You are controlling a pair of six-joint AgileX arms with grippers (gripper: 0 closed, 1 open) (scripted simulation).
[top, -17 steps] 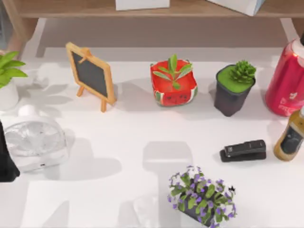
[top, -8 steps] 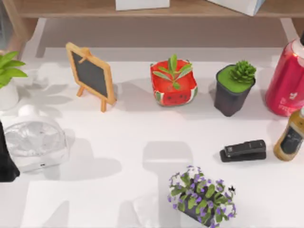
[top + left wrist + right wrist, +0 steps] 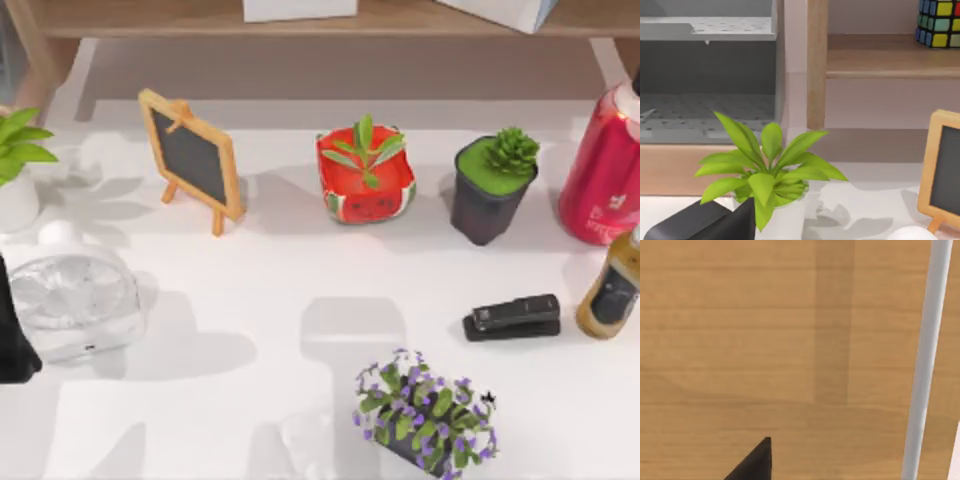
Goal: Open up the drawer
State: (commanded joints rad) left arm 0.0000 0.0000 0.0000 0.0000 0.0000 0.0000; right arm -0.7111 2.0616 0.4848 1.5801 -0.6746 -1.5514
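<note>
The right gripper [image 3: 752,462] shows in its wrist view as one dark fingertip, cut off at the picture's edge, close against a wooden panel [image 3: 765,340] with horizontal grain, apparently the drawer front; whether it touches the wood, and whether the gripper is parted or closed, I cannot tell; a pale grey bar [image 3: 922,360], possibly the handle, runs upright along that panel, apart from the fingertip.

The left gripper [image 3: 710,222] shows as a dark shape in its wrist view, partly cut off, just in front of a leafy green plant in a white pot [image 3: 767,170]; its opening cannot be judged; in the top view a black part of the left arm [image 3: 12,340] sits at the table's left edge, beside a white desk fan [image 3: 70,300].

Beyond the plant stand a grey perforated rack [image 3: 705,80], a wooden shelf [image 3: 880,55] carrying a colour cube [image 3: 940,22] cut off at the corner, and a small chalkboard on a wooden easel [image 3: 192,158].

On the white table [image 3: 280,290] are a watermelon-patterned pot [image 3: 366,180], a dark pot with a succulent [image 3: 492,185], a black stapler [image 3: 512,317], a purple-flowered plant [image 3: 425,415], a red can [image 3: 605,170] whose white lettering is illegible, and an amber bottle [image 3: 612,285] with a dark label, unreadable, cut off at the right.
</note>
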